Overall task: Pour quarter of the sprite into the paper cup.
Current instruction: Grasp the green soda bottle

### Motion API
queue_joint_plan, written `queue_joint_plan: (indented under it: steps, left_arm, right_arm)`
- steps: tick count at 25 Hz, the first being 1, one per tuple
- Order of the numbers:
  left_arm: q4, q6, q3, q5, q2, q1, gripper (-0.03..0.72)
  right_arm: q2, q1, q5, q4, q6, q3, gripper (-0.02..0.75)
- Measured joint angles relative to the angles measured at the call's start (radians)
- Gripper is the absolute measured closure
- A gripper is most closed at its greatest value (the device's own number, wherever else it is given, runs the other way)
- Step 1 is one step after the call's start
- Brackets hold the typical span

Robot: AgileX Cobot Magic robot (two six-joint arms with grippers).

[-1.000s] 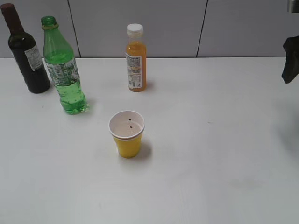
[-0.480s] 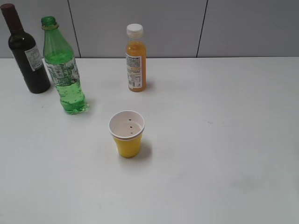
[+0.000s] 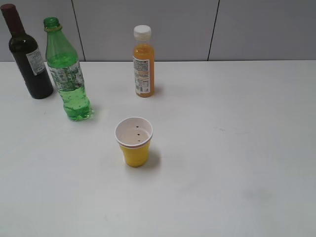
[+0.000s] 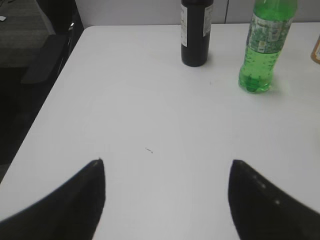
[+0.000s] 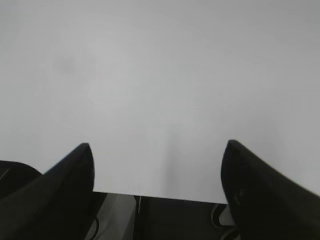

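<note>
The sprite [image 3: 66, 74], a tall green bottle with a green cap, stands upright at the back left of the white table [image 3: 222, 148]. It also shows in the left wrist view [image 4: 262, 45], far ahead and right of my left gripper [image 4: 167, 165], which is open and empty over bare table. The paper cup [image 3: 134, 141], yellow outside and white inside, stands upright in the middle. My right gripper [image 5: 157, 147] is open and empty over the table's edge. Neither gripper shows in the exterior view.
A dark wine bottle [image 3: 27, 54] stands just left of the sprite, also in the left wrist view [image 4: 196, 30]. A small orange juice bottle [image 3: 143, 61] with a white cap stands behind the cup. The table's left edge [image 4: 55, 90] drops off to a dark floor.
The right arm's dark gripper, at the exterior view's right edge one second ago, has left that view. The bottles and cup have not moved.
</note>
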Motion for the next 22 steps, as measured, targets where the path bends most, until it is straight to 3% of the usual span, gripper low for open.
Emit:
queue_joint_plan:
  steps: [6,22]
  left_arm:
    - [0.000,0.000,0.000,0.000,0.000,0.000,0.105]
    - [0.000,0.000,0.000,0.000,0.000,0.000,0.105]
  right_arm:
    - [-0.228,0.000,0.007,0.002,0.001,0.139,0.145]
    - [-0.652,0.000,0.010,0.002,0.000,0.148,0.146]
